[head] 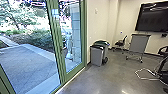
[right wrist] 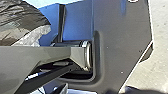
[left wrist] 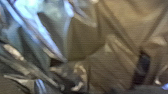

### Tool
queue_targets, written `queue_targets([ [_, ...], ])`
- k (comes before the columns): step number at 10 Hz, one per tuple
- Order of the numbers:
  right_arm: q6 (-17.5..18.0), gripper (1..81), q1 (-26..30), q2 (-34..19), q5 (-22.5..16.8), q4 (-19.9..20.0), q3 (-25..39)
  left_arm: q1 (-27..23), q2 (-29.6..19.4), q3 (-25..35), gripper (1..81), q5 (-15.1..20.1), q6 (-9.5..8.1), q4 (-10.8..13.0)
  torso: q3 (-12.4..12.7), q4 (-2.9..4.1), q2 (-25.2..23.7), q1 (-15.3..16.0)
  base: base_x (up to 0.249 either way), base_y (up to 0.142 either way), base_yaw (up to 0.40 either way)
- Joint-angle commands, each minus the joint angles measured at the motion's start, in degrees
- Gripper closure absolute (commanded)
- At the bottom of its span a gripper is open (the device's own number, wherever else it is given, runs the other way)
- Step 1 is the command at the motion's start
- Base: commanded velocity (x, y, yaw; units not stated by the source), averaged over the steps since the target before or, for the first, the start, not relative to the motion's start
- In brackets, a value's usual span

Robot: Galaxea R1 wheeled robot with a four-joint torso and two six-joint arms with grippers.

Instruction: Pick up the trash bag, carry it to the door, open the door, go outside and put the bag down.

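Note:
Glossy, crumpled trash bag (left wrist: 112,65) plastic spreads close in front of the camera in the left wrist view. Part of the dark bag (right wrist: 22,20), with a pale ruffled edge, also shows in the right wrist view beside the robot's own dark plate. In the head view a green-framed glass door (head: 58,45) stands at the left, with a handle on its frame. Whether the door is latched I cannot tell. How either gripper stands against the bag is hidden.
Past the glass are a paved path (head: 27,67) and shrubs. Two grey bins (head: 97,56) stand by the wall right of the door. Farther right are a grey wheeled stand (head: 138,44), chairs (head: 120,43) and a wall screen (head: 153,17).

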Motion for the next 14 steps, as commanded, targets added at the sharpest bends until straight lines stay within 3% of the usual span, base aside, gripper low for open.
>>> queue_targets([
  [1, -0.4, 1.0, 2.0, 0.8, -3.6, -0.9, 0.7, -2.9, 0.1, 0.1, 81.1, 3.2, 0.37, 0.7, 0.0, 0.00, 0.0, 0.0, 0.164, 0.000, 0.000],
  [14, -0.4, 1.0, 1.9, 0.8, -3.6, -0.9, 0.7, -2.9, 0.3, 0.1, 81.1, 3.2, 0.37, 1.2, 0.0, 0.00, 0.0, 0.0, 0.164, 0.000, 0.000],
])
